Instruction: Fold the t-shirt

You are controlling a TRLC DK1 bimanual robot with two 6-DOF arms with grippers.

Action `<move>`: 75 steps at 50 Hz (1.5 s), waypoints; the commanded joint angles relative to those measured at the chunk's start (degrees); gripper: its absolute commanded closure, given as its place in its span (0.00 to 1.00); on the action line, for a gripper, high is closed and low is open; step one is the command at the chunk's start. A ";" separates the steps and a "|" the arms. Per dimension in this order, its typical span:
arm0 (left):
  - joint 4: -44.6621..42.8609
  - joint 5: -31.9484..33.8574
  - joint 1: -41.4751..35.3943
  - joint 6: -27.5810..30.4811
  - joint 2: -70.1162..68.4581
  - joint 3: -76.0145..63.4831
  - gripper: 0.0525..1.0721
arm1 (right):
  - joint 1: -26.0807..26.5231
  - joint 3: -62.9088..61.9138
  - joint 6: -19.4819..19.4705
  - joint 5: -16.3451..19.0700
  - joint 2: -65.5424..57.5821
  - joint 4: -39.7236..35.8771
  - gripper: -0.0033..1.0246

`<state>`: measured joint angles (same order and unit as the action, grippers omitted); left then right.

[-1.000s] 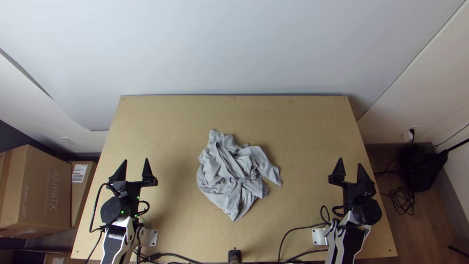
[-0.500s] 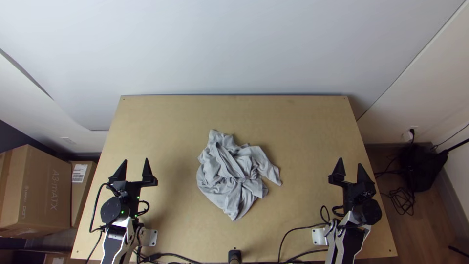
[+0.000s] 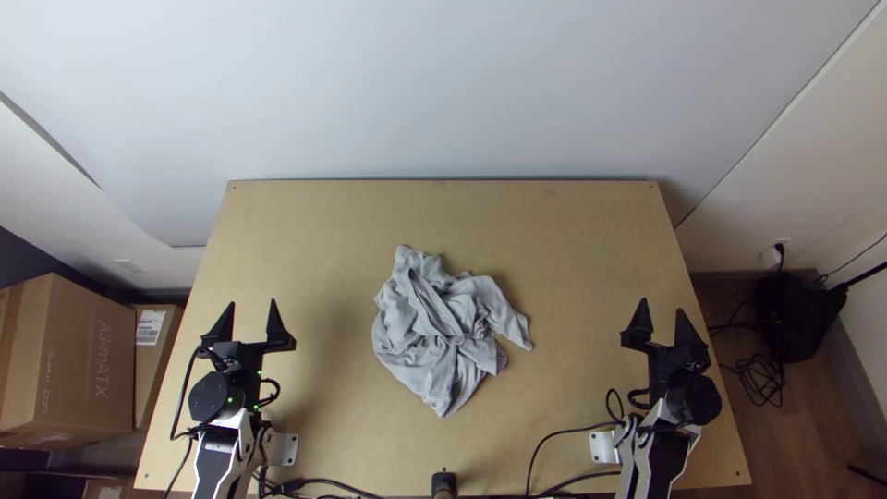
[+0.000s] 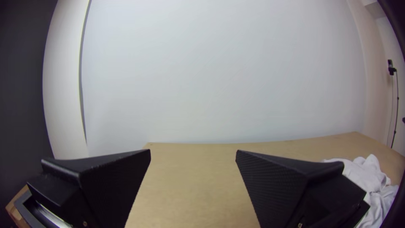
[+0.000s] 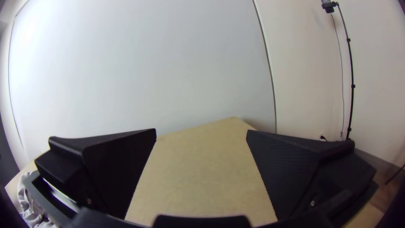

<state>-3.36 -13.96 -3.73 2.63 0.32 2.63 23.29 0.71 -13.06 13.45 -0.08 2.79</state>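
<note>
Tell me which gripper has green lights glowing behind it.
The left gripper: small green lights glow just behind it, whereas I see none behind the right gripper.

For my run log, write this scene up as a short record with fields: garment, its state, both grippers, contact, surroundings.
garment: gray t-shirt
garment place: near the middle of the light wooden table
garment state: bunched and wrinkled, not folded
left gripper: over the table's left side, jaws open, nothing between them
right gripper: over the table's right side, jaws open, nothing between them
contact: neither gripper touches the shirt
surroundings: cardboard box beyond the table's left edge
</note>
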 commanded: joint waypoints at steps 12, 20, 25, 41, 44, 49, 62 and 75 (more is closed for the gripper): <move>0.81 0.86 1.35 3.43 1.09 6.86 0.05 | -3.43 7.11 -2.06 -0.09 -0.63 -1.20 0.04; 0.02 1.83 -0.84 3.43 7.86 12.75 0.05 | -4.13 12.21 -1.97 -0.09 -6.60 1.61 0.04; 0.19 1.83 -3.39 3.43 13.83 17.49 0.05 | -4.22 16.52 -1.88 -0.09 -13.11 2.49 0.04; 6.78 1.83 -14.38 4.75 34.66 37.88 0.05 | -11.86 42.71 -3.90 -0.45 -38.60 -10.78 0.04; 11.00 1.83 -15.43 4.66 38.62 43.07 0.05 | -14.85 48.07 -4.96 -1.85 -41.94 -14.56 0.04; 18.38 1.83 -18.42 3.96 43.98 51.07 0.05 | -20.56 56.77 -6.80 -5.10 -47.65 -21.60 0.04; 32.45 1.83 -22.55 1.50 53.56 65.04 0.05 | -38.05 69.69 -11.37 -15.03 -58.46 -33.72 0.04; 41.24 2.27 -20.44 1.41 56.20 69.88 0.05 | -52.03 74.70 -23.42 -17.67 -68.83 -40.14 0.04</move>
<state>36.32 -12.40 -24.75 4.71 56.55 69.71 -24.99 73.30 -30.79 -3.60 -65.84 -35.70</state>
